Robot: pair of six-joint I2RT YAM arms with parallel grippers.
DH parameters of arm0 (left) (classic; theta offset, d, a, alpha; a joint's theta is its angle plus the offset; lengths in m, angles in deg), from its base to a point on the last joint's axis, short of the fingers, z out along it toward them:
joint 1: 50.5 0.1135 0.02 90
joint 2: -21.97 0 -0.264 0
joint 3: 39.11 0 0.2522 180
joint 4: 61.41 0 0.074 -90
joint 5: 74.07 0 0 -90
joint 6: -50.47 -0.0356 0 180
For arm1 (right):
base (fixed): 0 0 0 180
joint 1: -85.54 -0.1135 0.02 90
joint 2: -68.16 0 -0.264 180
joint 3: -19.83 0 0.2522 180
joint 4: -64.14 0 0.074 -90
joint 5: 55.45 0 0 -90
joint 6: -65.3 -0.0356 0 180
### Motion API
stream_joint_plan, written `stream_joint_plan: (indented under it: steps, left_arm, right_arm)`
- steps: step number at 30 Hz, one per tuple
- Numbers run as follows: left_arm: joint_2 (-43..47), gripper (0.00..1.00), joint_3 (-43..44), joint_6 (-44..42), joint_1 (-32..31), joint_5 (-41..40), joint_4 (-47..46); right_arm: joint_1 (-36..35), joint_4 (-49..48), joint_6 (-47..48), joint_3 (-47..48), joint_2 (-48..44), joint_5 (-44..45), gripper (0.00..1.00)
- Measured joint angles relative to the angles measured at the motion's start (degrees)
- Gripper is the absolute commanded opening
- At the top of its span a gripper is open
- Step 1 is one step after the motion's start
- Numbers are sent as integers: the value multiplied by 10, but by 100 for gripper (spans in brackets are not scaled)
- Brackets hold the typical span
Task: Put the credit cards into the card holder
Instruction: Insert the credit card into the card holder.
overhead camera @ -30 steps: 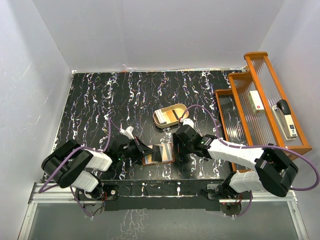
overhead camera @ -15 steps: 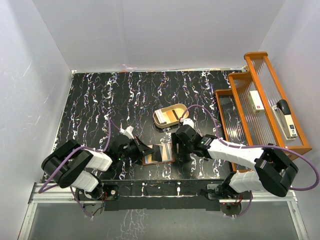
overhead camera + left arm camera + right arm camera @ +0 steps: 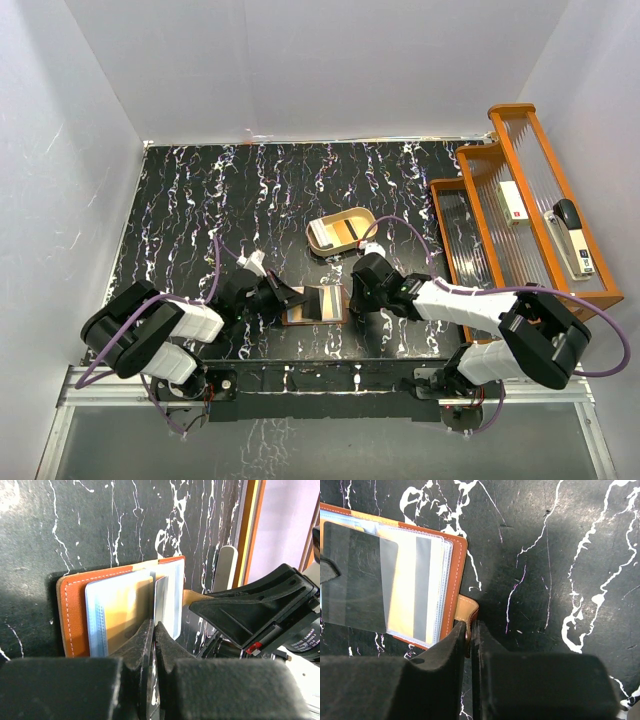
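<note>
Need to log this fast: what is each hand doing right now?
Left hand: closed, pinching a dark card at the card holder.
Right hand: closed on the card holder's tan tab.

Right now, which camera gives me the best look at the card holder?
Left wrist: the card holder lies open, its pockets and cards facing the camera. Right wrist catches much of it too, with one edge and the clasp tab. Top external shows it small and partly covered.

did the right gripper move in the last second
Yes, slightly: the right gripper has drawn away from the tan tray, downward in the top view, at the right edge of the wallet.
</note>
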State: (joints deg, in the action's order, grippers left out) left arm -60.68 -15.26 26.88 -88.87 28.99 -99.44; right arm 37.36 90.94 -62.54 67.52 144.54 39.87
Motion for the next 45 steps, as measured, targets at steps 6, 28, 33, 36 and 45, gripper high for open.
stream_joint_plan:
  steps: [6, 28, 33, 36, 45]
  left_arm:
    - [-1, 0, 0, -5, 0, -7, -10]
    - [4, 0, -11, -10, 0, -51, -22]
    - [25, 0, -19, -10, 0, -65, -18]
    - [26, 0, -19, -10, 0, -68, -18]
    - [-29, 0, -29, 3, 0, -67, -74]
  right_arm:
    - [4, -21, -11, -12, -1, -10, 0]
    - [5, -47, -28, -29, -7, -32, 0]
    - [5, -47, -29, -30, -7, -38, 0]
    - [5, -48, -30, -30, -7, -42, 0]
    - [5, -57, -35, -34, -7, -47, 0]
